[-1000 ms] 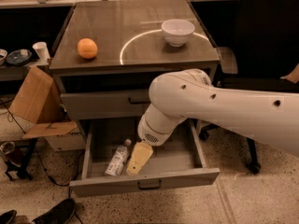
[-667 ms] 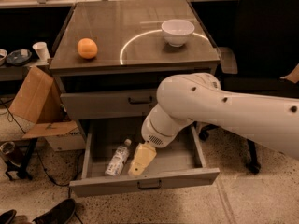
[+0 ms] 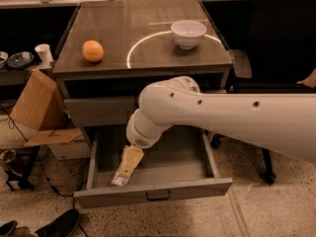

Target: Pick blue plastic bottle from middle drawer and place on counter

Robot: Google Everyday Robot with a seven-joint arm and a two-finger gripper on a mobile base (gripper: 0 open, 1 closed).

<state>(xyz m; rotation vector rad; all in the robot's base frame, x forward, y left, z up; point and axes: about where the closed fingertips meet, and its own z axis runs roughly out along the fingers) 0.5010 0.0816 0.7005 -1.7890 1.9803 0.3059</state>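
The middle drawer is pulled open at the bottom of the cabinet, with a bare grey floor. My gripper, cream-coloured at the end of the big white arm, reaches down into the drawer's left part. It lies right over the blue plastic bottle. Only a pale whitish end of the bottle shows below the gripper tip, and the rest is hidden. The counter, glossy grey-brown with a thin white circle line, is above the drawers.
A white bowl and an orange sit on the counter. The taller drawer above stands slightly out. A cardboard box, a paper cup and shoes are left; a black chair is right.
The gripper has moved left and down inside the drawer, from beside the bottle to right over it. The bottle, plainly visible before, is now mostly covered.
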